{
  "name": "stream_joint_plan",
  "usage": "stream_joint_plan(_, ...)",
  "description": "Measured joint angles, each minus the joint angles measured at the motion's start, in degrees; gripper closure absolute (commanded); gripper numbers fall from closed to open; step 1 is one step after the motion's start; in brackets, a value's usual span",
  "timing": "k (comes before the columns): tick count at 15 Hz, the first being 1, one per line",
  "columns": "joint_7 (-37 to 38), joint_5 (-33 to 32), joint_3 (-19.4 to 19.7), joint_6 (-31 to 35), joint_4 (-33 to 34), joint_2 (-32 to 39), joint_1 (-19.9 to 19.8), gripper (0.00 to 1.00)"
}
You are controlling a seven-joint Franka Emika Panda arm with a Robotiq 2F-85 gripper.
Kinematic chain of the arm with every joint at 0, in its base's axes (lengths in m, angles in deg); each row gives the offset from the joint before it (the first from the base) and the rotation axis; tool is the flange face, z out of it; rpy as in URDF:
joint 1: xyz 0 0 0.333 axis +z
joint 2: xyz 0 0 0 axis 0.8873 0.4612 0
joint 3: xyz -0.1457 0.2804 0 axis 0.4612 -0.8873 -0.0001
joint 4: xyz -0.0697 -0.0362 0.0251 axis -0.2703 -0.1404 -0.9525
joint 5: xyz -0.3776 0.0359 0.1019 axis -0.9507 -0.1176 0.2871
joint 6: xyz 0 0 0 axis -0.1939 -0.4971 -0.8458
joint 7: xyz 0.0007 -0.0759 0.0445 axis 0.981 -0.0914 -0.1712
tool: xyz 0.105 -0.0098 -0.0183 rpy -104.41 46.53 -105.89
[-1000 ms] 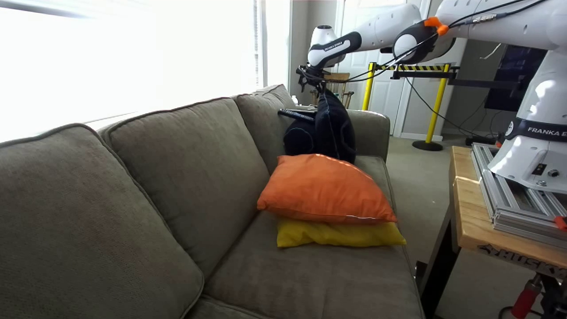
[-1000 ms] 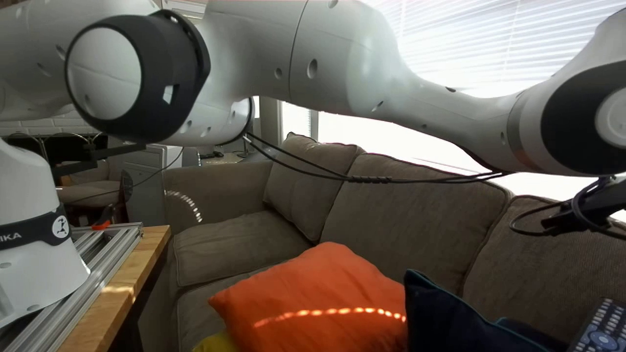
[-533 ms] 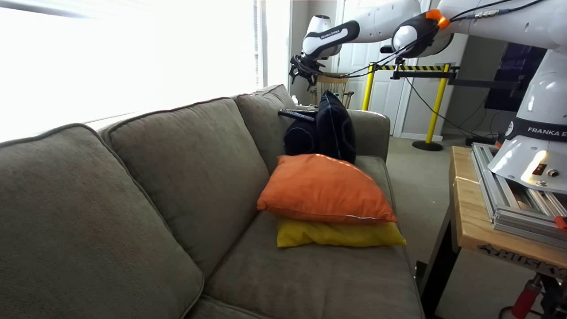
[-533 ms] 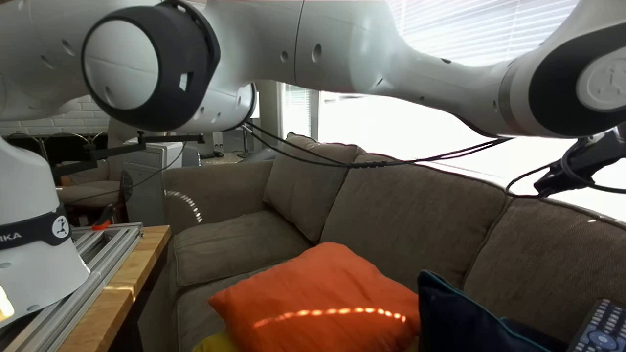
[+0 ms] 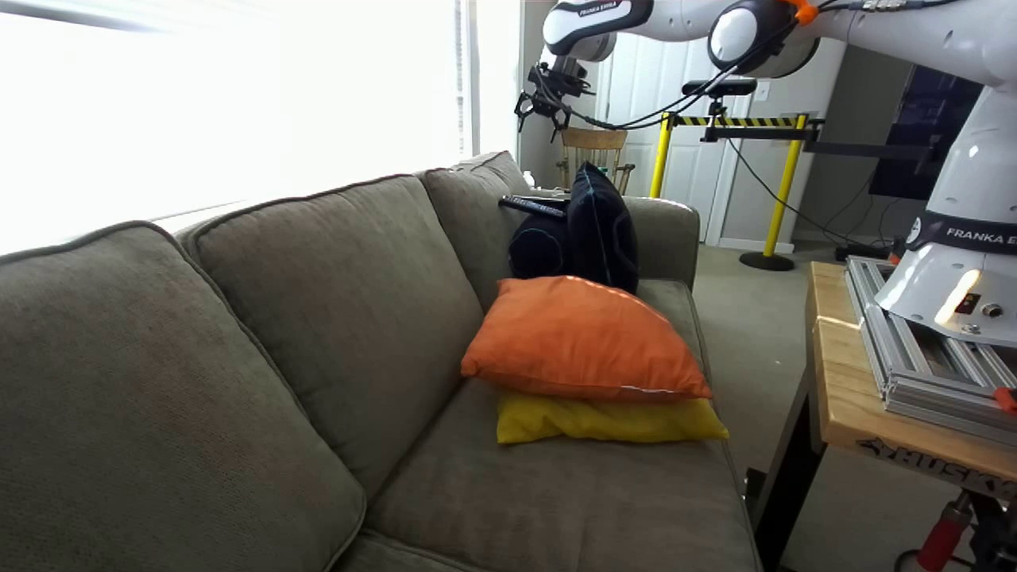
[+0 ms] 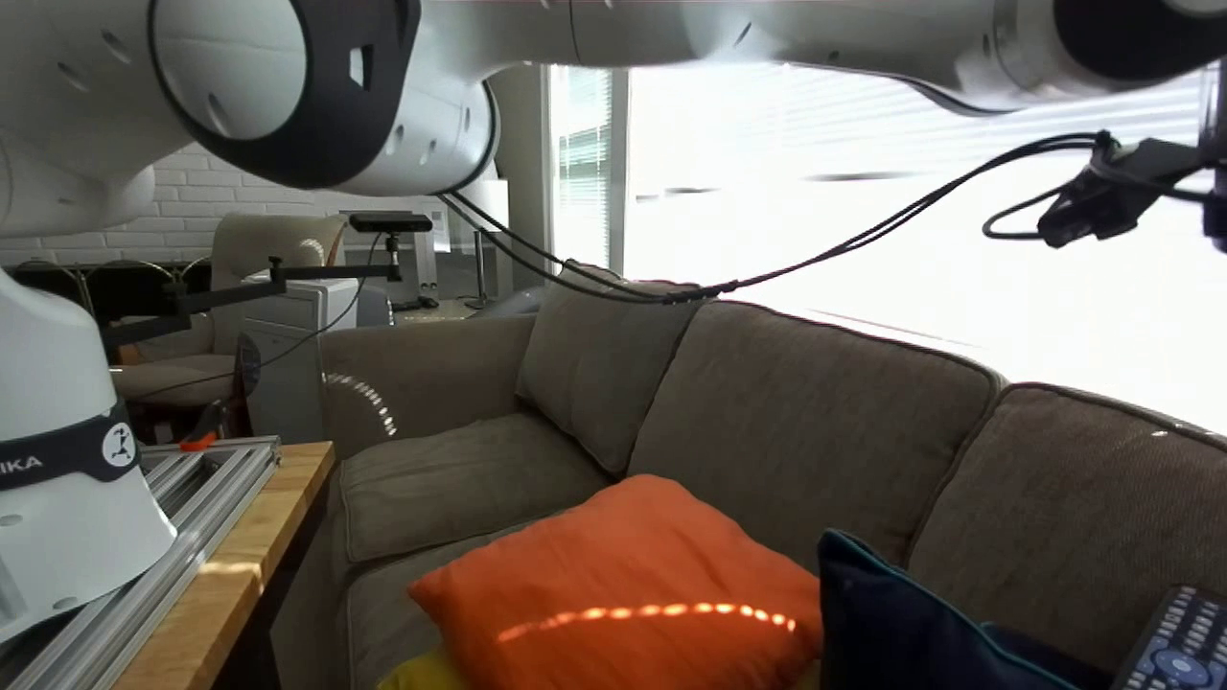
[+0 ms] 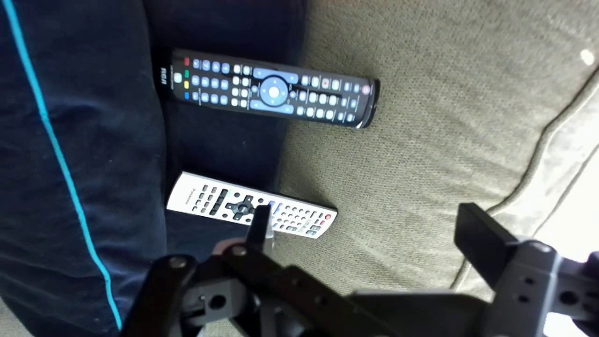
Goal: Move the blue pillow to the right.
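Your pincer (image 7: pixel 362 222): jaws spread wide, above sofa (image 5: pixel 318 318). Your blue pillow (image 5: pixel 605 230): upright on sofa, between orange pillow (image 5: pixel 584 342) and armrest (image 5: pixel 666 238) in exterior view. Black remote (image 7: pixel 273 89) shows in all your views; white remote (image 7: pixel 229 201) only in wrist view, both partly on second navy cushion (image 7: pixel 220 145). Clearest up close: velvety navy fabric, turquoise piping, coarse tan sofa weave. Yellow pillow (image 5: pixel 612 419): flatter, under orange one.
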Motion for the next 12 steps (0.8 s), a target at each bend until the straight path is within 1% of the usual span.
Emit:
stream_joint_plan(6,-17.23,0.46,-0.47,-14.19,0.00,-5.90,-0.85,0.00)
stream_joint_plan(12,-34.80,0.47,-0.47,-22.68,-0.65,-6.31,-1.43,0.00)
